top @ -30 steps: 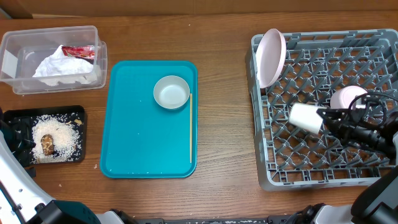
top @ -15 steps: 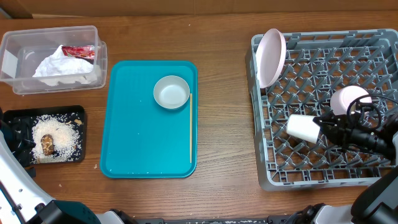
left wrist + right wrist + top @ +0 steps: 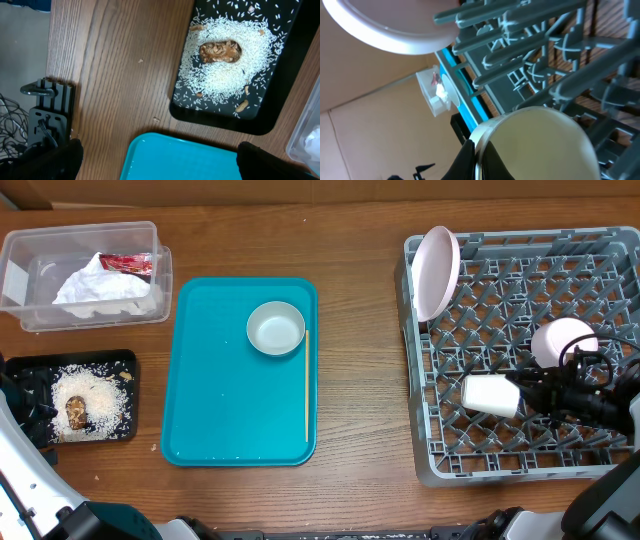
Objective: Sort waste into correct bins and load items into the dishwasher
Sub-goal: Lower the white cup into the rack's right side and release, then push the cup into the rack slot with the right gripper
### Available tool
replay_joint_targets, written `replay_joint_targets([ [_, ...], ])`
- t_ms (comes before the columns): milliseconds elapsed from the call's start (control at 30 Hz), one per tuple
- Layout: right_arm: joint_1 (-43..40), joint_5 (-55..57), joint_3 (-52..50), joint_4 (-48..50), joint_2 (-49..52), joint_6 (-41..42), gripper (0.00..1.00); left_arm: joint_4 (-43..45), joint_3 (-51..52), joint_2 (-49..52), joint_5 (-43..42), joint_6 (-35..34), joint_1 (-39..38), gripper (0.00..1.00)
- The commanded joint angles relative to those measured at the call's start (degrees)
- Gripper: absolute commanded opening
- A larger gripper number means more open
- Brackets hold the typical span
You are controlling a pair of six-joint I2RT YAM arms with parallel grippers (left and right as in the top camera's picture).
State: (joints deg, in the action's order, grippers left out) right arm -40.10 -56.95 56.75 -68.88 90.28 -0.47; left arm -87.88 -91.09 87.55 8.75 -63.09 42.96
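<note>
The grey dish rack (image 3: 520,255) fills the right of the table, its right edge cut by the frame. A large plate (image 3: 436,272) stands on edge in its far-left corner, and a small bowl or cup stands toward the right.

The right gripper (image 3: 522,396) is clamped on the rim of a white cup (image 3: 490,395). The cup has dropped toward the rack's near side over the past second and now lies level on its side above the pegs. Free pegs remain across the rack's middle and far rows.

A strip of bare wood separates the rack from the teal tray (image 3: 230,410). A bowl (image 3: 275,328) and a thin wooden stick (image 3: 306,385) lie near the tray's right edge.

The clear tub (image 3: 30,290) holds a crumpled napkin (image 3: 95,288) and a red wrapper (image 3: 126,263), its print too small to read.

At the table's left edge, the black tray (image 3: 20,365) carries rice (image 3: 100,395) and a brown lump (image 3: 76,412). The left gripper (image 3: 160,165) hangs beside it, fingers spread wide and empty.
</note>
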Motion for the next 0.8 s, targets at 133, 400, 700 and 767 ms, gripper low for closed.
replay_joint_targets([
  [133,-0.2,20.9,1.4,2.6,0.5,4.9,0.04,-0.1,0.2,0.2,0.2,-1.0,0.2,1.0],
  [400,-0.2,25.2,4.2,1.7,0.5,5.5,0.04,-0.1,0.2,0.2,0.2,-1.0,0.2,1.0],
  [700,-0.2,29.9,6.5,0.2,0.5,9.6,0.05,-0.1,0.2,0.2,0.2,-1.0,0.2,1.0],
  [767,-0.2,29.9,7.2,0.0,0.5,10.8,0.06,-0.1,0.2,0.2,0.2,-1.0,0.2,1.0],
])
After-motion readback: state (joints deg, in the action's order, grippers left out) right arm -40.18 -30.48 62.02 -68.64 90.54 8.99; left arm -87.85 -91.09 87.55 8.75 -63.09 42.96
